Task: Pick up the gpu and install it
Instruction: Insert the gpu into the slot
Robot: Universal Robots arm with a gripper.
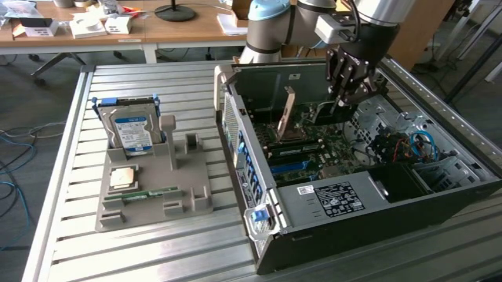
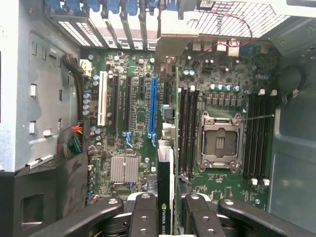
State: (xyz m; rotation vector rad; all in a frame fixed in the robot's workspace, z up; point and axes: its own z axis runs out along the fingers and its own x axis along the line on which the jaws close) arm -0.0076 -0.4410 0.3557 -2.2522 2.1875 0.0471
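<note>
On the exterior view's left I am seeing a grey parts tray [image 1: 188,202] sitting on the slatted metal table [image 1: 157,249]. It is carrying a hard drive [image 1: 133,132] standing upright in a slot at the back. In front of that a tan processor chip [image 1: 124,176] is lying flat, and a green memory stick [image 1: 141,194] is lying lengthwise nearer the front.

Moving right, the open computer case [image 1: 392,229] is lying on its side just beside the tray. Inside it, the hand [image 1: 345,103] is reaching down over the motherboard [image 2: 123,128], clamped on the gpu [image 1: 290,108]. In the wrist view I am looking along the card's top edge: the gpu [image 2: 166,192] is being pinched between the two dark fingers [image 2: 145,212]. It is hanging between the long blue slot [image 2: 153,106] and the black memory slots [image 2: 187,128]. The processor socket [image 2: 218,140] is lying beyond those, and a silver heatsink [image 2: 124,169] is sitting on the other side of the blue slot.

On the exterior view's right, blue and red cables [image 1: 419,147] are crowding that end of the case, near the hand but apart from it.

The hand is covering much of the card in the exterior view. I cannot tell whether the card's lower edge is touching the board.
</note>
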